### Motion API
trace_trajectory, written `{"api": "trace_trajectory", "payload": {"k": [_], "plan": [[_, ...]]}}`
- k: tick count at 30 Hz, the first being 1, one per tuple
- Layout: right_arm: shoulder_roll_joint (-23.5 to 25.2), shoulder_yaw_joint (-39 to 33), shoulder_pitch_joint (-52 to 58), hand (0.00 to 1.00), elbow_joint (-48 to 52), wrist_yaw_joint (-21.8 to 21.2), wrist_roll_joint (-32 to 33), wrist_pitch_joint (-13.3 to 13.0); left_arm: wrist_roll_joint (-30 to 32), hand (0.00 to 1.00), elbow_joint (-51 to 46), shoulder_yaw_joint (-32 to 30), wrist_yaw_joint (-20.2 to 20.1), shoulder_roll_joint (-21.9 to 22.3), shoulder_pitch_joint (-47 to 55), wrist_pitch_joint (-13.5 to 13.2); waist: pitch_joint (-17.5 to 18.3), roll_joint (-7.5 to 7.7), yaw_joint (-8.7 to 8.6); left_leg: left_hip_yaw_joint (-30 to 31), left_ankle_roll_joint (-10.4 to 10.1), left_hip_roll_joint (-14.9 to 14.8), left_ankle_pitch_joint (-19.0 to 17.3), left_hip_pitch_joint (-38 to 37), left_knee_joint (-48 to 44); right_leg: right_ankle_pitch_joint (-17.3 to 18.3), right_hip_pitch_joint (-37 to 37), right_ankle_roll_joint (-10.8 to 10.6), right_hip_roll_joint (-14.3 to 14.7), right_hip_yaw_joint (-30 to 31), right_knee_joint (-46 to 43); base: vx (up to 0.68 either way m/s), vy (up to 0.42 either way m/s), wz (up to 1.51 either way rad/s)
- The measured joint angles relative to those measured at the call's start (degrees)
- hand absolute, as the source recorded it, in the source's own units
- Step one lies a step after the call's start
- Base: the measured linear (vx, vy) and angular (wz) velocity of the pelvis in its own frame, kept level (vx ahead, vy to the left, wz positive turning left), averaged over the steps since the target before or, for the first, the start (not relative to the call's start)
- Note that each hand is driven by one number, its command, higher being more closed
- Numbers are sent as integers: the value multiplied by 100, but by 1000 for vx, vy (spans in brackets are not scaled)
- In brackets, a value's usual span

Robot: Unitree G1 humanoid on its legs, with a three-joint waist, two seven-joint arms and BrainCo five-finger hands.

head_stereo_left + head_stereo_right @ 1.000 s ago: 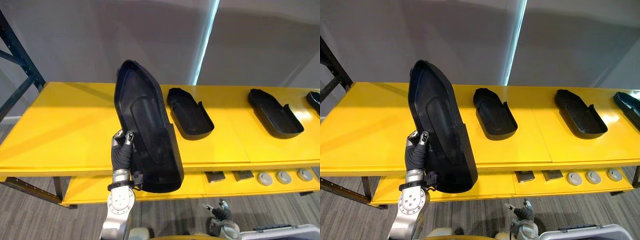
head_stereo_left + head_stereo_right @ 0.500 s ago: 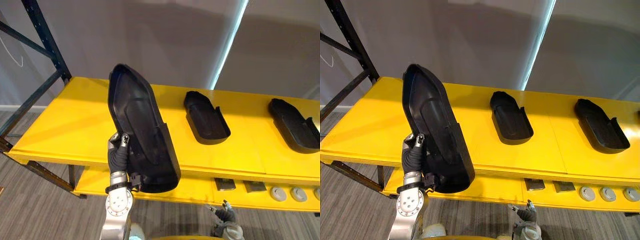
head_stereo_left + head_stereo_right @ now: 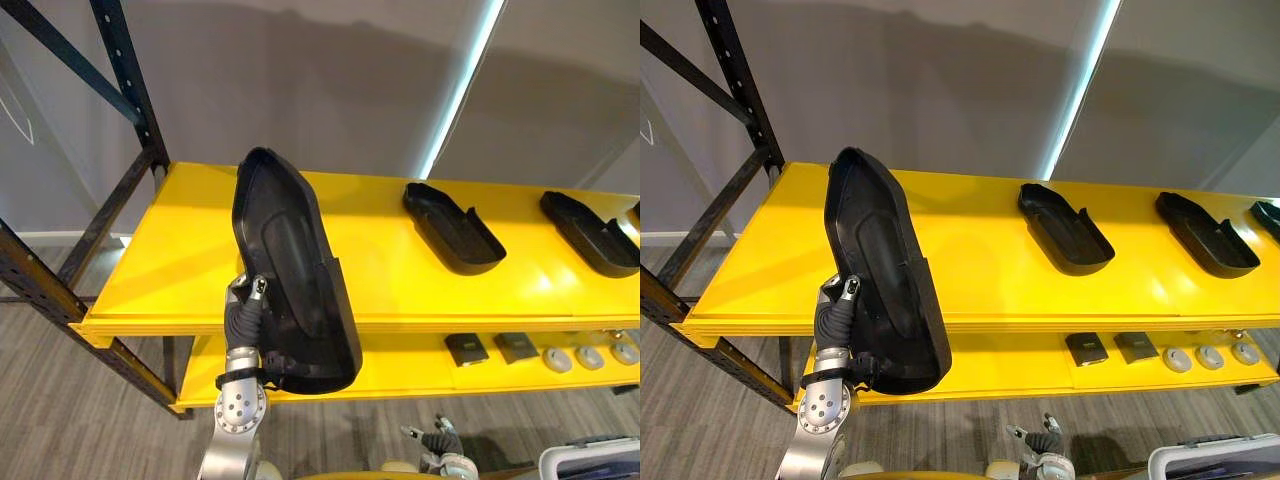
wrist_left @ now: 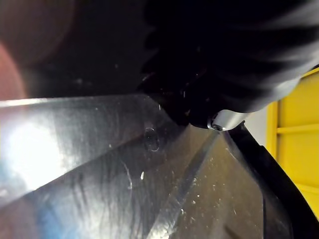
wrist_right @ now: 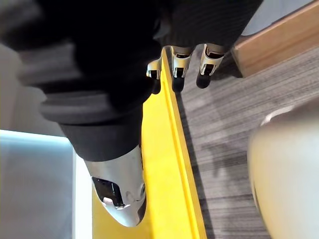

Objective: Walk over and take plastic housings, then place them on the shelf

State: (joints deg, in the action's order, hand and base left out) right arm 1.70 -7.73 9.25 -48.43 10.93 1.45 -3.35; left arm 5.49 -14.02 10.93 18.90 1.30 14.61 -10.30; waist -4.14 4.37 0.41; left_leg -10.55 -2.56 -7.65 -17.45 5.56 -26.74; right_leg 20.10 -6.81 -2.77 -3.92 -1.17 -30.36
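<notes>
Left eye view: left robot hand (image 3: pixel 243 312) clasps big housing (image 3: pixel 292 265) before shelf (image 3: pixel 385 275) bearing smaller housings (image 3: pixel 456 226).

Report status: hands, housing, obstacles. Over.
Left hand shut on large black housing, upright before yellow shelf. Right hand low, relaxed, empty. Nearest shelved housing well right, not blocking.

My left arm is up, forearm vertical, left hand (image 3: pixel 243 312) clamped on the housing (image 3: pixel 290 250), thumb on its inside. Right hand (image 3: pixel 437 440) hangs low, fingers relaxed.
</notes>
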Motion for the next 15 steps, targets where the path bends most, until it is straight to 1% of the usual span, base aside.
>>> {"api": "trace_trajectory", "payload": {"k": [1,2,4,6,7,9,10,11,15], "plan": [[-12,-19,83,0,76,5,10,-24,68,100,-1,45,-7,115,19,7,-54,-106,-14,53,-51,51,75,-29,29,-18,100,15,32,-9,40,-14,-2,27],[-16,-19,117,0,78,4,16,-19,97,100,-2,65,-13,125,15,7,-46,-128,-3,81,-64,57,94,-32,40,-23,126,22,18,-54,47,7,1,28],[2,-22,151,0,97,5,34,-19,187,100,-2,69,-59,117,10,6,-18,-140,0,210,-99,53,136,-32,88,-47,277,64,1,-225,168,15,-10,31],[32,-21,220,0,96,8,31,-19,190,100,-2,66,-123,107,13,6,29,-106,31,249,-124,36,202,-68,202,-84,359,111,33,-298,313,42,-37,20],[46,-14,238,0,93,8,34,-20,190,100,-2,59,-135,75,24,5,81,-93,54,236,-149,-41,264,-140,327,-197,438,158,96,-327,523,71,-46,8],[54,-11,219,0,94,9,33,-22,190,100,-2,-2,-135,60,60,7,93,-103,51,212,-194,-104,329,-219,429,-362,569,196,193,-309,788,56,-13,-10],[55,-11,226,0,93,9,33,-22,189,100,-2,-14,-135,60,76,7,104,-96,53,182,-199,-143,356,-248,483,-413,596,199,213,-290,873,34,-3,-23],[55,-11,229,0,93,8,30,-22,190,100,-1,-17,-142,65,87,7,107,-105,49,120,-198,-186,393,-315,584,-537,666,203,275,-212,1068,19,-3,-25],[53,-10,259,0,91,9,30,-23,191,100,0,-34,-145,69,193,9,134,-131,42,-64,-201,-247,496,-403,776,-834,759,205,358,-56,1492,-26,32,-27]]}}
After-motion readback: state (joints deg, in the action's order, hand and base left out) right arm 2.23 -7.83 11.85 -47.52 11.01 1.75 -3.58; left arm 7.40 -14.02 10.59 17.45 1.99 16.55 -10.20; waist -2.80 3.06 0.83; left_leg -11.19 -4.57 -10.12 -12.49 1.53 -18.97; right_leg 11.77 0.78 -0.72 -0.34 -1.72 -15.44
